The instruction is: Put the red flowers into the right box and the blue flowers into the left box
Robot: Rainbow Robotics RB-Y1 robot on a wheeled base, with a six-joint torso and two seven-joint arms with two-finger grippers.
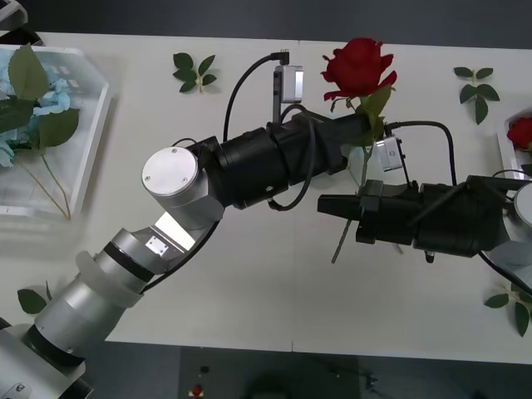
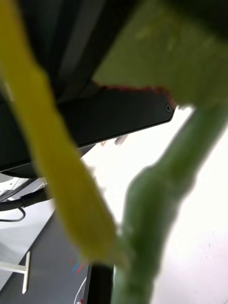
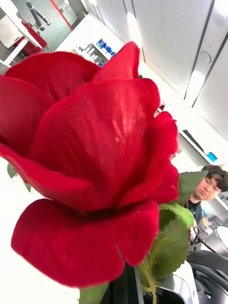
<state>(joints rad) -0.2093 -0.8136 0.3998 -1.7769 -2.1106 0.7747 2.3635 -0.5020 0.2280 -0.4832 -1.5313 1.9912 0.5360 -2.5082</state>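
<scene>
The left gripper point(image 1: 359, 133) is clamped on the thin green stem just under a deep-red artificial rose point(image 1: 358, 68), held upright over mid-table. The right gripper point(image 1: 326, 205) is set beside the lower stem; its finger state cannot be told. The shallow white right box point(image 1: 504, 140), already holding another red rose point(image 1: 521, 131), lies well off on the right arm's side.

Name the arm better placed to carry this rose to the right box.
Right. The right gripper sits at the red rose stem, nearer the right box. The left gripper holds the rose now.
</scene>
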